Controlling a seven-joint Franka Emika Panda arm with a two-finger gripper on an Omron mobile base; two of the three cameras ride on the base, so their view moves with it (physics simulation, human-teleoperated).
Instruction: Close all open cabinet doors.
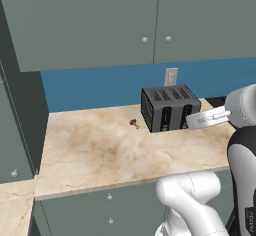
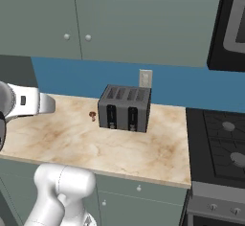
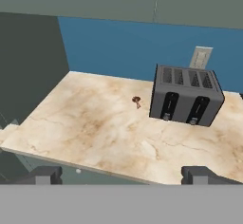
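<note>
Spread wide and gripping nothing, the two-finger gripper (image 3: 121,174) showed its two dark blocky fingertips (image 3: 43,174) at the bottom of the hand view, well apart, hanging above the front edge of the worktop. From the base cameras the white, smooth arm and the gripper hand could be seen, but the hand view best told the fingers' stance.

At far left in the left base view, a tall flat grey-green cabinet side (image 1: 20,125) stood with a small round knob low down; whether that panel was a door I could not tell. Next came the polished beige marble-patterned counter (image 1: 95,150), veined in brown, with a tiny brown mushroom-shaped object (image 1: 134,123) lying just left of the black boxy four-slot toaster (image 1: 169,108). Behind the toaster, a pale rectangular wall outlet plate (image 1: 171,76) sat on the matte blue backsplash (image 1: 95,85).

Above, the large flat rectangular grey-green cabinet doors (image 1: 90,22) hung flush and shut side by side, their small round silver knobs (image 1: 145,40) close together by the seam. At far right in the right base view lay a dark stove top (image 2: 222,143) with round burners.
</note>
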